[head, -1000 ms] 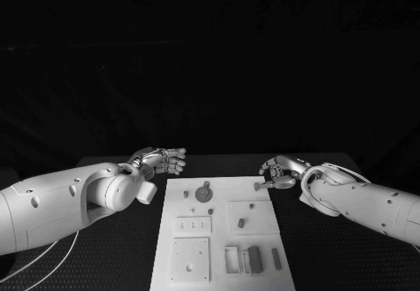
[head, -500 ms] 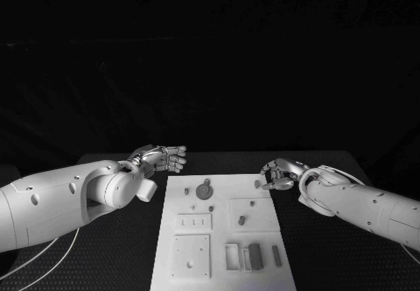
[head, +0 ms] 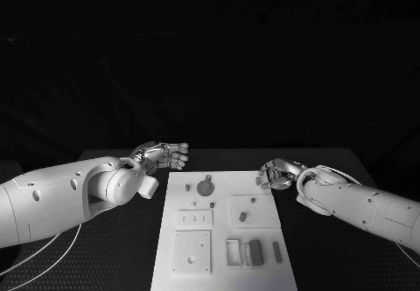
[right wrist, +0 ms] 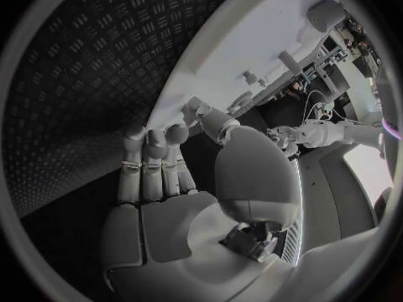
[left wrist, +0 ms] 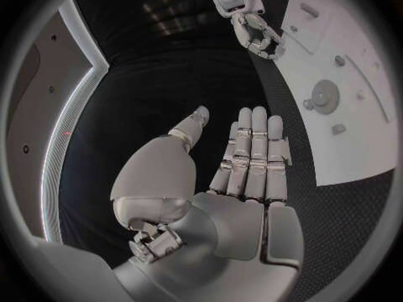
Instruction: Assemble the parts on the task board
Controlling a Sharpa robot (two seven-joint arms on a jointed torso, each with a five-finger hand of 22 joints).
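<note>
The white task board (head: 223,239) lies in the middle of the black table, with small grey parts on it. Among them are a round disc (head: 205,188), a small peg (head: 186,188) and a dark block (head: 255,250). My right hand (head: 277,173) is at the board's far right corner with its fingers curled in. It does not hold the small grey part (head: 260,180) beside its fingertips. My left hand (head: 164,154) hovers off the board's far left corner, holding nothing, its fingers (left wrist: 252,147) straight and the thumb apart. The left wrist view shows the right hand (left wrist: 256,30) by the board (left wrist: 352,114).
On the board there are also a plate with three slots (head: 194,219), a square plate (head: 252,210) carrying short pegs, a larger square plate (head: 191,251) and a small open tray (head: 233,253) beside a thin bar (head: 277,251). Black ribbed table (head: 332,254) surrounds the board.
The whole picture has shifted, so the camera moved. Against the board, my right hand has sunk slightly toward the far right corner. The left hand stays where it was.
</note>
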